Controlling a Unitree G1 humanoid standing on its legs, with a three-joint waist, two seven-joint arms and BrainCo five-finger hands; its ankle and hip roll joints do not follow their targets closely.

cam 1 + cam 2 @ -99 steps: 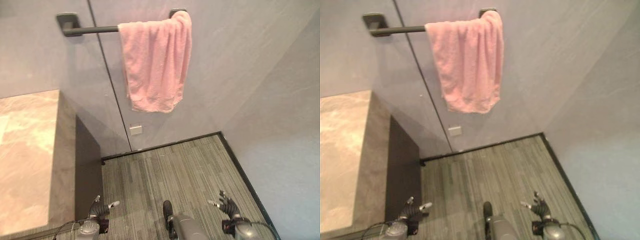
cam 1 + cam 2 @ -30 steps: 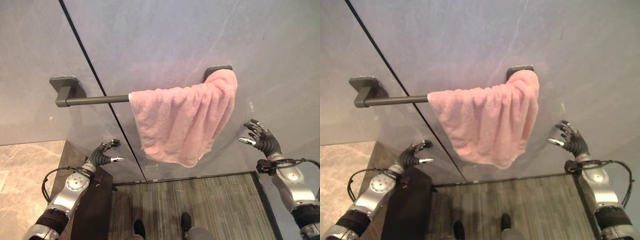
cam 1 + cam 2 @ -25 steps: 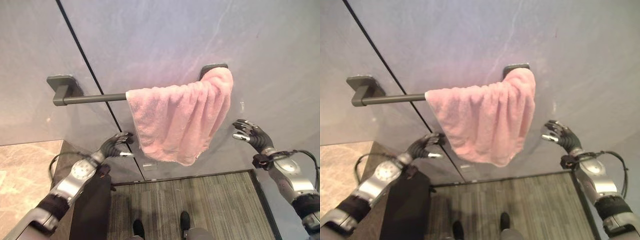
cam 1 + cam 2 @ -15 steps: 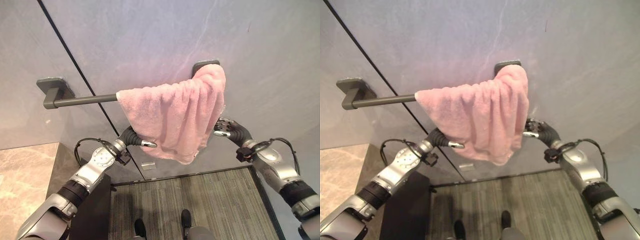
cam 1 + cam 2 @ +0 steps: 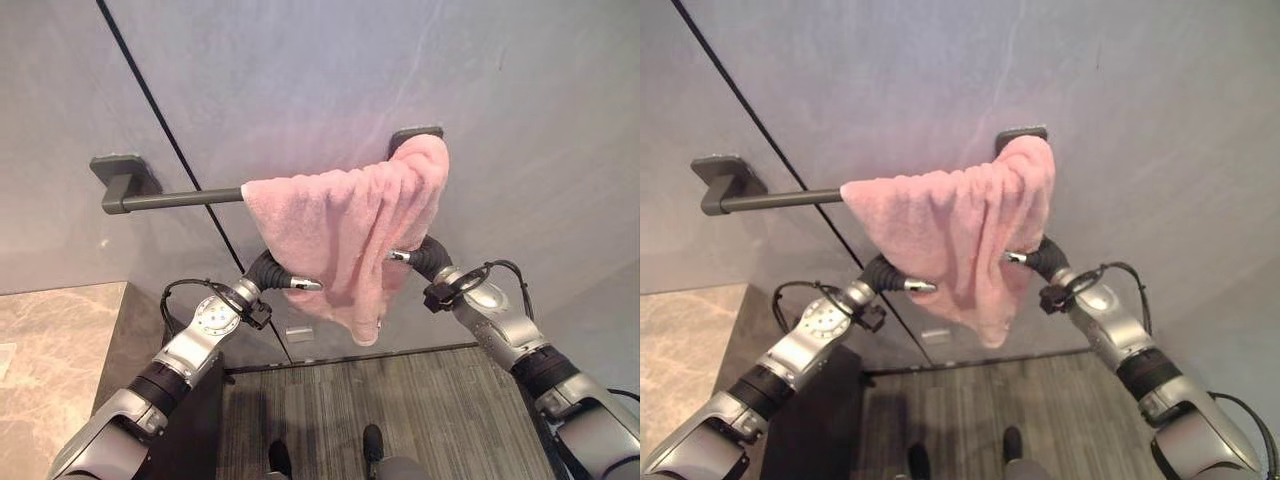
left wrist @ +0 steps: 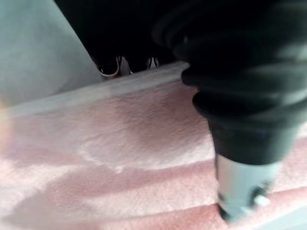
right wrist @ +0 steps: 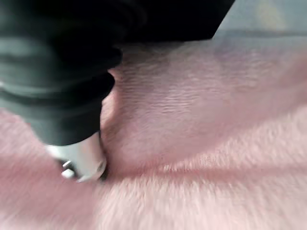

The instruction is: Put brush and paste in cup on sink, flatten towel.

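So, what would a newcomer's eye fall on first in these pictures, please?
A pink towel hangs bunched at the right end of a dark wall bar. The left robot hand reaches into its left edge and the right robot hand into its right edge, fingers mostly hidden in cloth.

Two silver-grey arms with dark-covered hands

The left hand (image 5: 268,274) and right hand (image 5: 425,258) wear black ribbed covers; the fingers end in silver tips, round silver wrist housings sit behind, and black bands ring each forearm.

towel (image 5: 340,225): pink, bunched on right part of towel bar (image 5: 175,199)
left hand (image 5: 270,275): at towel's left edge
right hand (image 5: 420,256): at towel's right edge, fingers hidden
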